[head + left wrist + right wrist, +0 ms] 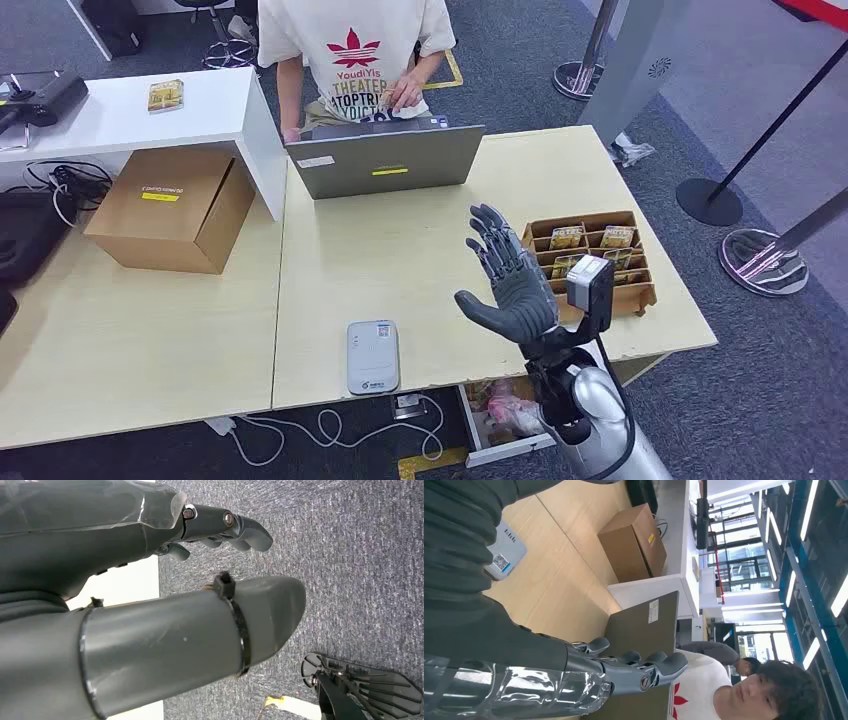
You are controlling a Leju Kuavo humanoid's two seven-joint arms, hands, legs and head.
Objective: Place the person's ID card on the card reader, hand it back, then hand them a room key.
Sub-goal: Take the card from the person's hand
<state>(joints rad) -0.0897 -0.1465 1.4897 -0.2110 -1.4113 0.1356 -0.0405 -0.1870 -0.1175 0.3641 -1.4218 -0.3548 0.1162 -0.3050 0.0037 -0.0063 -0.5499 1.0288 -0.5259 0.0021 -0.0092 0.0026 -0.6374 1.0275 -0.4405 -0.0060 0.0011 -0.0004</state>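
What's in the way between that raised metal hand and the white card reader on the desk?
Nothing visible. The right hand is raised, open and empty, above the bare desk; the card reader lies near the desk's front edge with only tabletop between them.

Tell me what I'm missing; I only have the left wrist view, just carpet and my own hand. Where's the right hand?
Observer: The right hand is raised over the desk, fingers spread, holding nothing.
Operator: Is the ID card on the card reader?
Observer: No card lies on the card reader; it sits bare near the desk's front edge.
Operator: And the person?
Observer: The person stands behind the laptop, one hand at its far edge.
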